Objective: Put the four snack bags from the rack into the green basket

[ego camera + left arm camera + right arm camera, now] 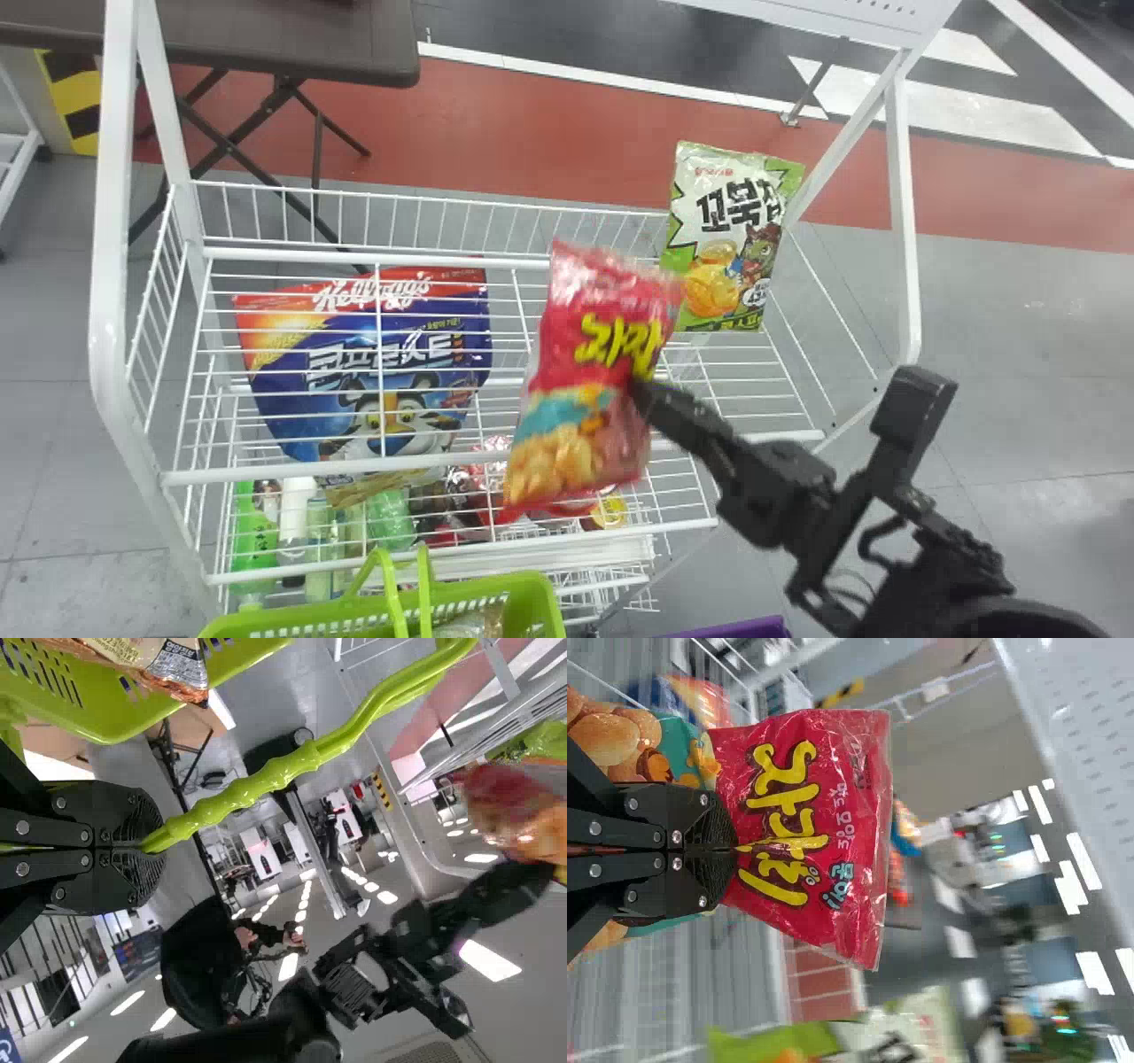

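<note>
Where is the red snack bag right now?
In the head view, the red snack bag is just right of centre, held by the right gripper over the white rack, between the blue bag and the green-and-white bag.

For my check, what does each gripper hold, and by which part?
Right gripper: red snack bag, by its wrapper around mid-height. Left gripper: green basket, by its handle.
</note>
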Action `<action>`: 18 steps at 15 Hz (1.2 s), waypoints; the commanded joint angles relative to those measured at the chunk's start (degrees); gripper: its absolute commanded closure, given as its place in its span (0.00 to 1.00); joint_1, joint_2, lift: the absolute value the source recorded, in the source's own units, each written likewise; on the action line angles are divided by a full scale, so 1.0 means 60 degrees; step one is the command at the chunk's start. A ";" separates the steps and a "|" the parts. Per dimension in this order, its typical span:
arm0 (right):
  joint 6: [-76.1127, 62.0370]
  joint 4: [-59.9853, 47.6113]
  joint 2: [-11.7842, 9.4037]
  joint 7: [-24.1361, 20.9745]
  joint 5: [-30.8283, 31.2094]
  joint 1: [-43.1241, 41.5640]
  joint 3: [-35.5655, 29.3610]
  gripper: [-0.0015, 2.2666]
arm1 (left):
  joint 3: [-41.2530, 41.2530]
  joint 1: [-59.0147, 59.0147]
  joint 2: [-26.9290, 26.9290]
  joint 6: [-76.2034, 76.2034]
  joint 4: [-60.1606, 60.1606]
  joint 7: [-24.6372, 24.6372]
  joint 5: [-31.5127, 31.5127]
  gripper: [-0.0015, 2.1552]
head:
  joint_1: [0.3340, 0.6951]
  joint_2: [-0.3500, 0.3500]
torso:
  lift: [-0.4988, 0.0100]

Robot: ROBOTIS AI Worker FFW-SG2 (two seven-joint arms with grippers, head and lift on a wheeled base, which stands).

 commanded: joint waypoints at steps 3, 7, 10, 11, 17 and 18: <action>0.4159 -0.0583 0.0176 0.0628 -0.0454 0.0524 -0.0979 0.99 | 0.0061 0.0039 -0.0071 -0.0122 0.0001 0.0016 0.0019 0.88 | 1.00 0.00 | 0.97; 0.6092 -0.0041 0.0176 0.0760 0.0469 0.0686 -0.0423 0.99 | 0.0047 0.0053 -0.0086 -0.0356 0.0001 -0.0072 0.0063 0.88 | 1.00 0.00 | 0.97; 0.6151 0.0589 0.0109 0.0613 0.1846 0.0715 0.0603 0.99 | 0.0061 0.0053 -0.0071 -0.0356 0.0001 -0.0101 0.0092 0.88 | 1.00 0.00 | 0.97; 0.6063 0.0735 0.0036 0.0496 0.2110 0.0700 0.0837 0.99 | 0.0061 0.0068 -0.0071 -0.0356 0.0001 -0.0101 0.0092 0.88 | 1.00 0.00 | 0.97; 0.5155 0.1468 -0.0023 -0.0017 0.2110 0.0451 0.1687 0.99 | -0.0012 0.0083 -0.0071 -0.0356 -0.0014 -0.0087 0.0092 0.88 | 1.00 0.00 | 0.97; 0.5067 0.1424 -0.0008 -0.0046 0.2007 0.0495 0.1892 0.99 | -0.0027 0.0083 -0.0071 -0.0356 -0.0014 -0.0072 0.0078 0.88 | 1.00 0.00 | 0.97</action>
